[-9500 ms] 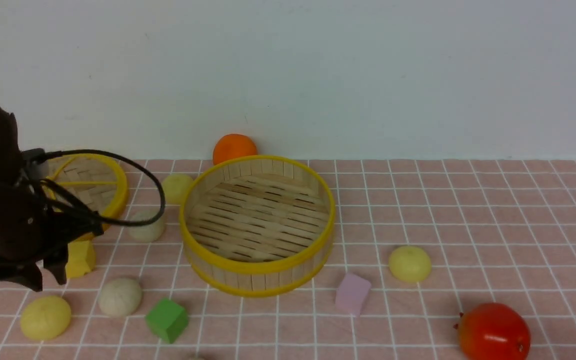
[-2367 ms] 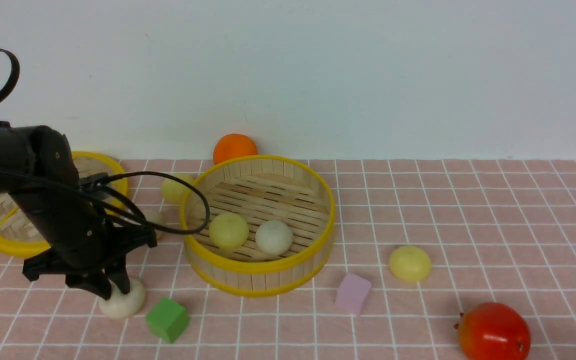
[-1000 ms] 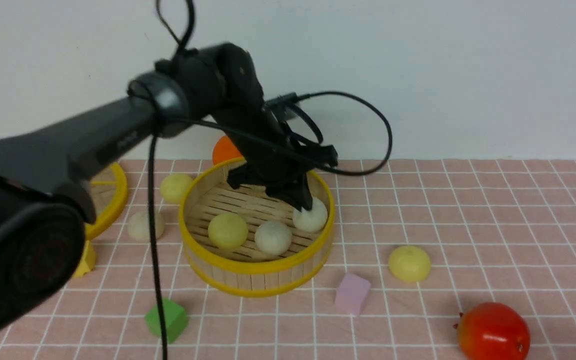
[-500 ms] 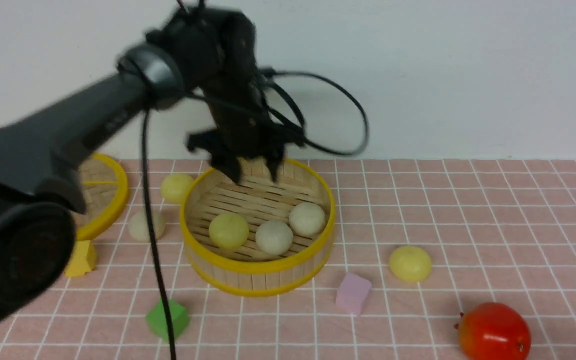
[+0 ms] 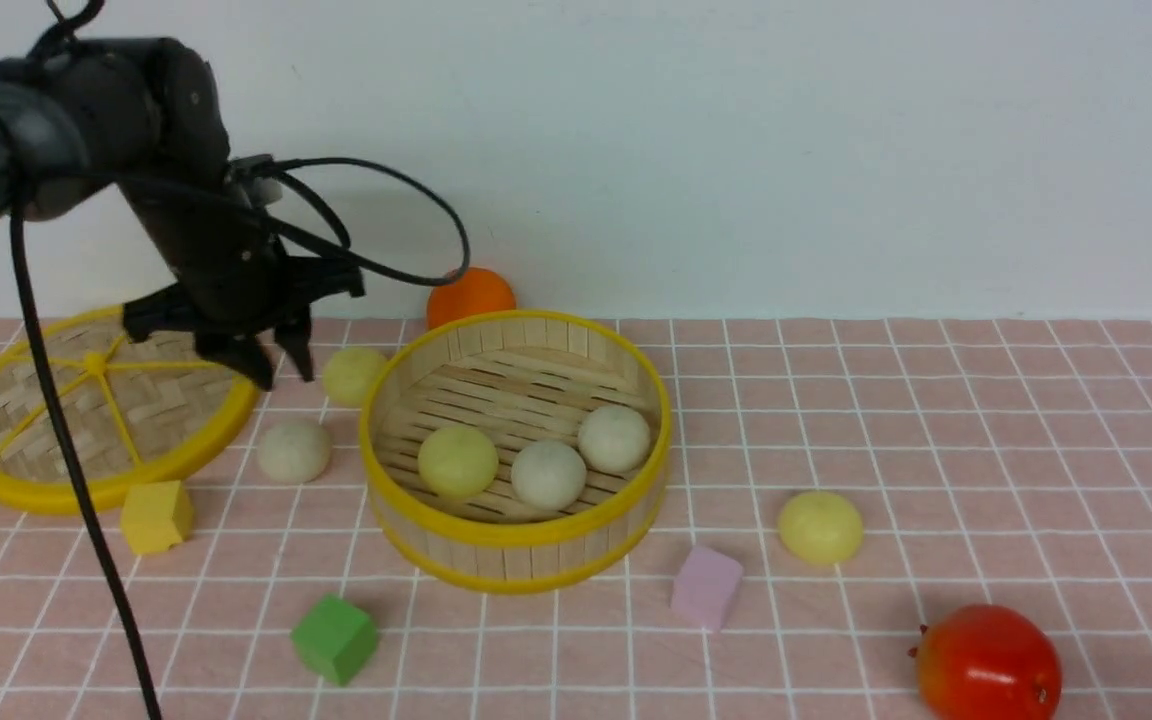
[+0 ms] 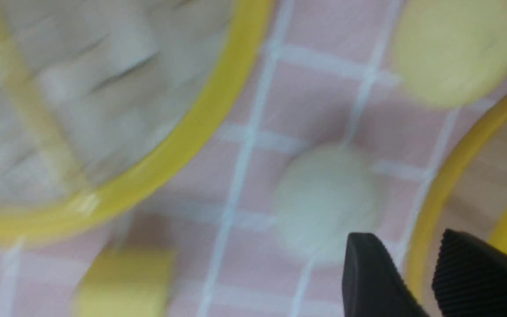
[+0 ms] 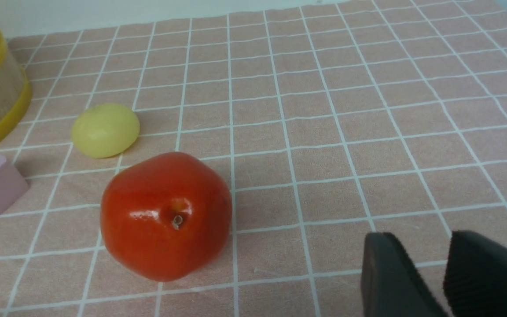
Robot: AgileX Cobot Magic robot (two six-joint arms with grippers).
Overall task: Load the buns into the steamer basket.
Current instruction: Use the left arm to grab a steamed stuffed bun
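Observation:
The steamer basket [image 5: 516, 535] stands mid-table and holds three buns: a pale yellow bun [image 5: 456, 461] and two off-white ones [image 5: 548, 474] [image 5: 615, 438]. Outside it lie an off-white bun [image 5: 293, 450], a yellow bun [image 5: 354, 375] to its left and a yellow bun [image 5: 819, 527] to its right. My left gripper [image 5: 283, 375] hangs open and empty above the gap between lid and basket; its wrist view shows the gripper [image 6: 407, 240] over the off-white bun [image 6: 324, 198] and the basket rim [image 6: 438, 189]. My right gripper [image 7: 418, 240] is open and empty, near the red fruit [image 7: 165, 215] and the yellow bun [image 7: 105, 130].
A flat woven lid [image 5: 36, 495] lies at the left. An orange ball [image 5: 469, 295] sits by the back wall. A yellow cube [image 5: 156, 516], a green cube [image 5: 334, 638], a pink cube [image 5: 705, 588] and the red fruit [image 5: 986, 665] are scattered along the front.
My left gripper let go of the off-white bun in the basket, lifted, and swung left to hover beside the lid. Three buns now lie in the basket.

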